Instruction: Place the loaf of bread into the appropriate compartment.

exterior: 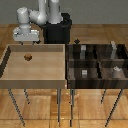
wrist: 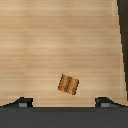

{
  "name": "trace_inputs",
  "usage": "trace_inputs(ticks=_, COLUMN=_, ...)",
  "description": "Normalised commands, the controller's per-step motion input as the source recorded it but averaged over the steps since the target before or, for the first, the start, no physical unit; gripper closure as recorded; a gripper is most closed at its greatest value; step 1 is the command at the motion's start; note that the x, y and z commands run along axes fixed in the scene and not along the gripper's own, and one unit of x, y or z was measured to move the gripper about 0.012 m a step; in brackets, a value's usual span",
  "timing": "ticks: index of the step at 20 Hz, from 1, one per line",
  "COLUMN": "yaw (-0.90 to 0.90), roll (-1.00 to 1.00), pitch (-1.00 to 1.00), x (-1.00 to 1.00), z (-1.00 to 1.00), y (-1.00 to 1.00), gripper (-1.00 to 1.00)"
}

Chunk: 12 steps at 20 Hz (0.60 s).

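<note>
exterior view, left to right: the gripper (exterior: 26, 41) hangs over the far-left part of the light tan tray (exterior: 10, 75); the loaf of bread (exterior: 28, 57) lies loose on the tray floor, towards its far left, just nearer the camera than the gripper and apart from it. to the right stands the dark four-cell wooden bin (exterior: 70, 70), where a small grey cube (exterior: 84, 73) marks the near-left compartment (exterior: 80, 78) and a whitish piece (exterior: 116, 70) sits in the near-right cell. wrist view: the loaf of bread (wrist: 68, 84) shows between and just beyond the two fingertips (wrist: 23, 102), which stand spread wide — the pincer is open and empty. judged step: approach before the grasp — nothing is lifted yet. the next move calls for centring over the loaf, descending, and closing gently on a very small target.
</note>
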Motion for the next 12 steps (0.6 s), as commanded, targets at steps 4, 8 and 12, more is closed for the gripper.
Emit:
trace_inputs(ticks=4, yaw=0.0, roll=0.0, pitch=0.0, x=0.5, z=0.0, y=0.25, gripper=-1.0)
trace_inputs(ticks=8, yaw=0.0, roll=0.0, pitch=0.0, x=-0.25, z=0.0, y=0.0, gripper=-1.0)
trace_inputs(ticks=12, yaw=0.0, roll=0.0, pitch=0.0, x=-0.25, z=-0.25, y=0.0, gripper=-1.0)
